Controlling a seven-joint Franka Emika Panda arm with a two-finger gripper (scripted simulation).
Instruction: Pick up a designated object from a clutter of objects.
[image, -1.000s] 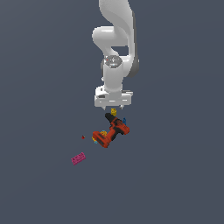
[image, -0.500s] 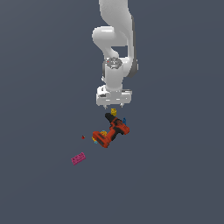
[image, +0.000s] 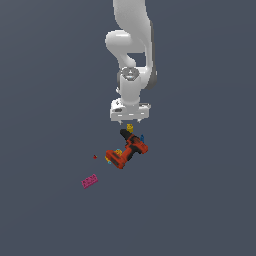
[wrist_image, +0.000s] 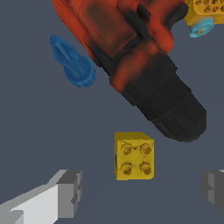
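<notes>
The small yellow brick (wrist_image: 134, 156) sits on the bench (image: 200, 200) with its four studs facing up. It lies just past the black nose of the big orange-red and black drill (wrist_image: 135, 61), close to it, but I cannot tell if they touch. In the exterior view the brick (image: 129, 128) is right under the arm, just above the drill (image: 127, 149).

The gripper (wrist_image: 142, 192) hangs over the brick with its two fingers (wrist_image: 70, 192) wide apart, one on each side. It holds nothing.

A blue piece (wrist_image: 72, 63) lies beside the drill's body. Another yellow studded piece (wrist_image: 205, 11) with a light blue bit (wrist_image: 200, 29) sits at the drill's other side.

Farther off, toward the exterior view's left, there is a tiny red bit (image: 95, 157) and a flat pink brick (image: 89, 181), well apart from the drill.
</notes>
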